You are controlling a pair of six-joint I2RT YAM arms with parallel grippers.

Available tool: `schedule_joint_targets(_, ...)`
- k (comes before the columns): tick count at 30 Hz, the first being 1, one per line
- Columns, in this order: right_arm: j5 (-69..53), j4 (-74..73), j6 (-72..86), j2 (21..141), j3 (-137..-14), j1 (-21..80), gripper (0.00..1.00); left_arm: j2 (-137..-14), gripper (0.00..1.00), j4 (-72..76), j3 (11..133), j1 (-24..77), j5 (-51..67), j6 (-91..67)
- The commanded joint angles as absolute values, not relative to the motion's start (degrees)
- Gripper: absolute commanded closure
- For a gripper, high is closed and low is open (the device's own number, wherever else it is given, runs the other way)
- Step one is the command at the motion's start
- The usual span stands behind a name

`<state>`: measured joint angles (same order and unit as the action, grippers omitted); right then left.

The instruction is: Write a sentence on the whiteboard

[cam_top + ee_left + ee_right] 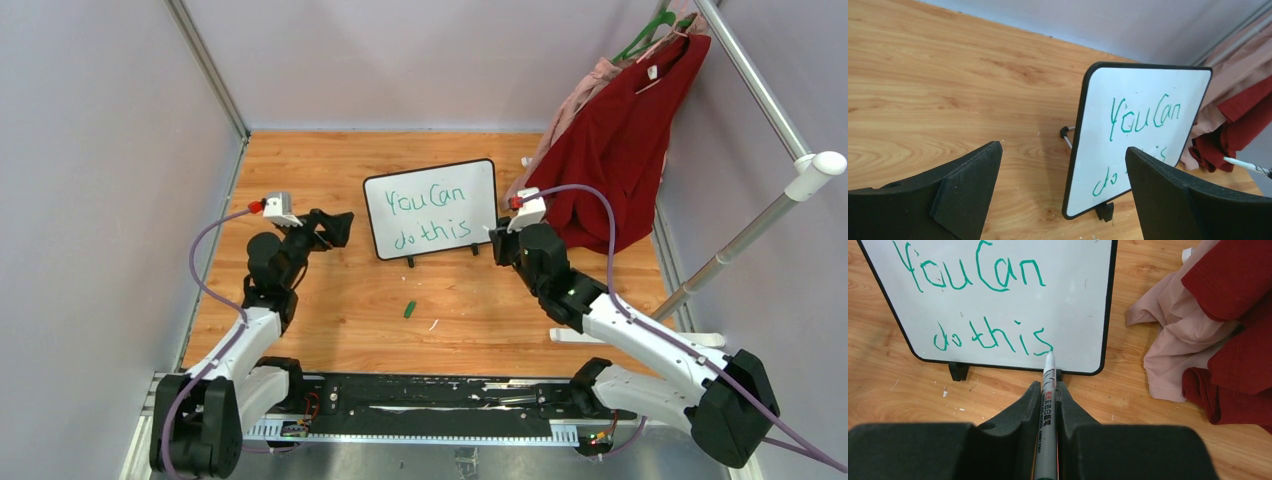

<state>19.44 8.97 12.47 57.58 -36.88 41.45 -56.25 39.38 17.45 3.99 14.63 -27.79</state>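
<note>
Pressing harder risks tipping: whiteboard [432, 208], upright at centre of top view on table [300, 160], could be pushed over by marker [1048, 407] clamped in right end effector [1048, 387]. Sentence [993, 335] could be smeared at final "s". Left end effector [335, 228] spread apart, empty.

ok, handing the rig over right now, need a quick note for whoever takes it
Left gripper: open, empty, left of the whiteboard.
Right gripper: shut on the marker, tip at the final "s".
Whiteboard stands on its feet mid-table.
Done: the sentence "You Can do this" reads complete, in green.
Left: lift the marker away; probably recap it. The small green piece in front of the whiteboard may be the cap.
</note>
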Motion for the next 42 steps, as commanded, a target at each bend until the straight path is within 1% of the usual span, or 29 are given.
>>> schedule_joint_targets(1, 18.6, 9.6, 13.2, 56.8, -35.8, 40.9, 1.00, -55.2, 0.00, 22.9, 21.4, 4.3, 10.0, -27.4)
schedule_joint_targets(5, 19.1, 11.9, 12.1, 56.4, -34.6, 40.9, 1.00, -51.4, 0.00, 9.4, 27.5, 4.2, 4.4, -28.3)
schedule_joint_targets(7, 19.1, 15.0, 11.4, 56.6, -33.6, 40.9, 1.00, -48.8, 0.00, -0.1, 30.2, 4.2, 0.4, -28.6)
schedule_joint_targets(9, 19.4, 17.7, 11.3, 57.4, -32.6, 40.9, 1.00, -46.1, 0.00, -4.6, 31.3, 4.3, -3.1, -29.4)
schedule_joint_targets(13, 20.6, 21.5, 11.0, 59.6, -31.1, 40.9, 1.00, -40.6, 0.00, -8.8, 30.3, 4.7, -4.3, -30.8)
schedule_joint_targets(17, 21.7, 25.9, 10.8, 59.7, -29.1, 40.9, 1.00, -39.2, 0.00, -15.3, 31.5, 5.7, -8.3, -31.7)
schedule_joint_targets(22, 22.3, 26.9, 10.8, 60.1, -28.0, 40.9, 1.00, -37.4, 0.00, -21.6, 32.3, 7.0, -11.1, -32.5)
schedule_joint_targets(28, 22.9, 27.7, 10.2, 60.7, -26.6, 40.9, 1.00, -36.1, 0.00, -21.7, 30.6, 10.0, -5.3, -31.3)
schedule_joint_targets(33, 22.5, 26.3, 10.6, 64.1, -29.0, 40.9, 1.00, -36.9, 0.01, -19.0, 28.9, 11.2, -1.5, -31.9)
schedule_joint_targets(42, 23.0, 28.5, 11.3, 68.8, -30.3, 40.9, 1.00, -39.0, 0.02, -18.4, 29.2, 11.2, 1.6, -31.6)
